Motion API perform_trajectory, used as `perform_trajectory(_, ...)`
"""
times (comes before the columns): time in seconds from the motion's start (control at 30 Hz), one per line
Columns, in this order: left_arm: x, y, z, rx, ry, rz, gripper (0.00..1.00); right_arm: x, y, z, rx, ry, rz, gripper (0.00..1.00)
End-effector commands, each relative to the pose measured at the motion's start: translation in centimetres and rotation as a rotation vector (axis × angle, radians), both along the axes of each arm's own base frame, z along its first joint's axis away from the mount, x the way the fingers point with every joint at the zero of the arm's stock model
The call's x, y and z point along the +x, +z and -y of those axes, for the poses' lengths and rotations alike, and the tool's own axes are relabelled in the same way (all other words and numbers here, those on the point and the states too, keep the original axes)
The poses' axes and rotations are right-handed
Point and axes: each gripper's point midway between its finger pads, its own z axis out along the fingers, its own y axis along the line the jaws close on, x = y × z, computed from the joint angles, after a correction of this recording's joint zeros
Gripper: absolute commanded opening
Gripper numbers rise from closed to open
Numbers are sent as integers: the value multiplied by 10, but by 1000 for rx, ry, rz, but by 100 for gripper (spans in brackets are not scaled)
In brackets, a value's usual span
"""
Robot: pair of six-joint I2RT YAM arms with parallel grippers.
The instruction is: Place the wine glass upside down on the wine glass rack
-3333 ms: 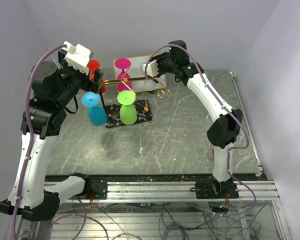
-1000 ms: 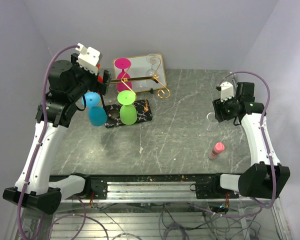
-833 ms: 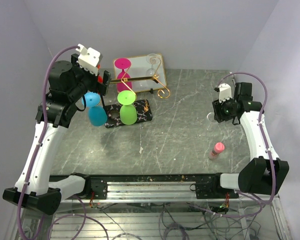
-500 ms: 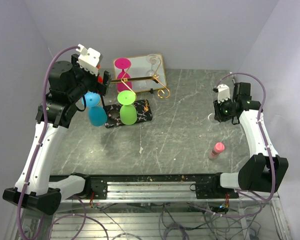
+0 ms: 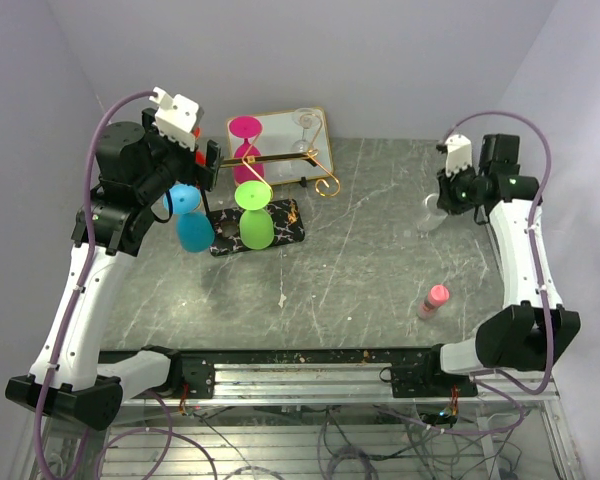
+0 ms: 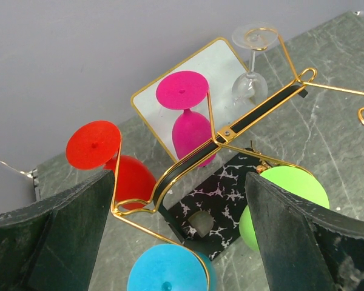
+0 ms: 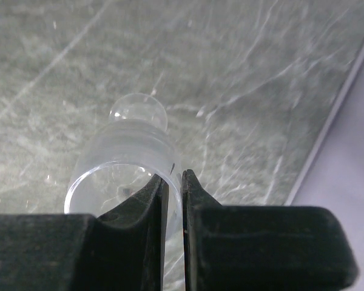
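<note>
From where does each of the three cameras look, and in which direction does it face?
Top: above and behind the bases, facing down over the table; both arms, left gripper and right gripper show.
Left wrist: on the left arm, looking down at the rack between its open fingers.
Right wrist: on the right arm, looking down at the table; its fingers pinch the wine glass rim.
Shared: top and left wrist both show the rack; top and right wrist both show the wine glass.

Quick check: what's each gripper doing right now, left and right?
Left gripper: open, holding nothing.
Right gripper: closed on the rim of the clear wine glass.
</note>
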Motion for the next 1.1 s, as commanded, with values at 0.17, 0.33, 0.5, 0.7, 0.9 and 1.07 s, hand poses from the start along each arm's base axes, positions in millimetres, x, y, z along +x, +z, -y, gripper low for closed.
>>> perform_trajectory(0.17,-1,23,24,-184,-88,21,99,58,118,-1,43,-32,303,0)
perform_trajectory(0.33,2,20,45,-251,-178,-57,99,94,168,-28,60,-8,446,0)
perform_trajectory(0.5,13,25,51,-244,-184,-105,99,112,199,-85,37,51,567,0)
perform_trajectory(0.7,30,33,64,-264,-199,-105,99,110,237,-151,109,138,682,0)
perform_trajectory(0.9,37,45,94,-326,-260,-106,95,92,277,-183,187,163,805,0)
perform_trajectory(1.07,41,53,109,-372,-278,-105,94,77,303,-197,242,162,862,0)
